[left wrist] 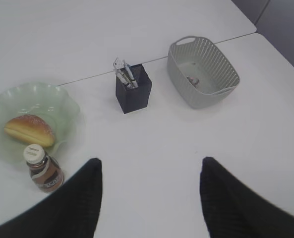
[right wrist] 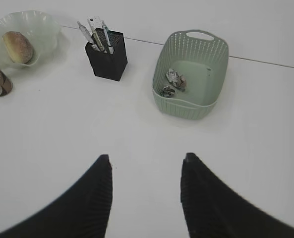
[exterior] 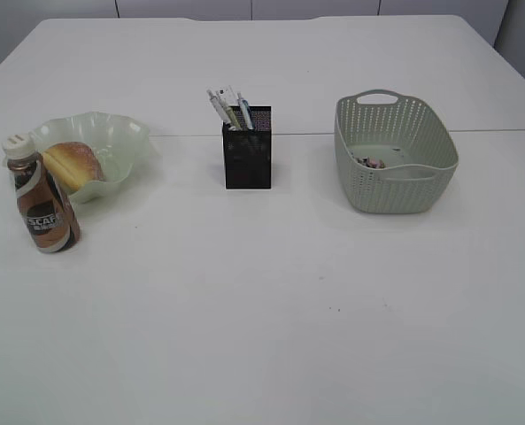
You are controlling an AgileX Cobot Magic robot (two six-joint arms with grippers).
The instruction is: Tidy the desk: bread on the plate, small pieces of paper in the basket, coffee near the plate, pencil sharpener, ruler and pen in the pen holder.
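The bread (exterior: 72, 166) lies on the pale green wavy plate (exterior: 120, 133) at the left; it also shows in the left wrist view (left wrist: 29, 130) and the right wrist view (right wrist: 18, 46). The coffee bottle (exterior: 42, 197) stands upright touching the plate's front edge. The black mesh pen holder (exterior: 247, 149) holds pens and a ruler (exterior: 228, 108). The green basket (exterior: 395, 155) holds crumpled paper pieces (right wrist: 174, 82). My left gripper (left wrist: 150, 166) is open and empty, high above the table. My right gripper (right wrist: 146, 161) is open and empty too. Neither arm shows in the exterior view.
A seam between two white tables (exterior: 474, 131) runs across behind the objects. The plate, holder and basket stand in a row along it. The table's far right corner (left wrist: 246, 27) shows in the left wrist view.
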